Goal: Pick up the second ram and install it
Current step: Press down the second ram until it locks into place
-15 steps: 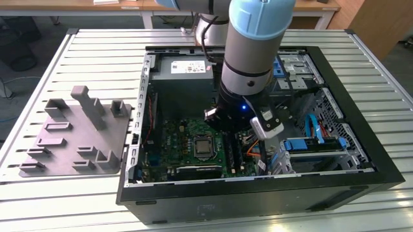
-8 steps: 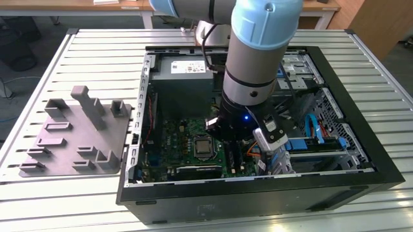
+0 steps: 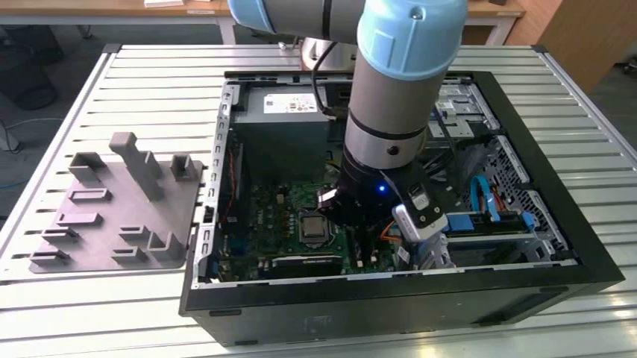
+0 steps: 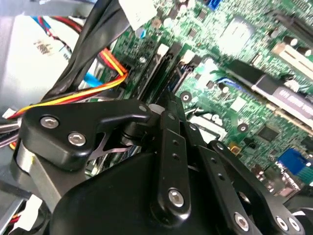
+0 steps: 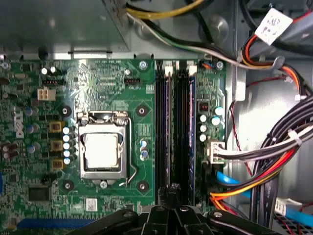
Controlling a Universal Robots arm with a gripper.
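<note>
While tool (image 5: 172, 192) is lowered inside computer case (image 3: 557, 287), fingertips are positioned at RAM slots (image 5: 177, 127) on green motherboard (image 5: 54, 191); tool is fully closed.

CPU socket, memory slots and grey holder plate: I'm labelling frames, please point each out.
CPU socket (image 5: 101, 151), first wrist view, middle of its silver lid.
Memory slots (image 5: 176, 127), first wrist view, mid-length of the black rails.
Grey holder plate (image 3: 119, 216), exterior view, flat base.
</note>
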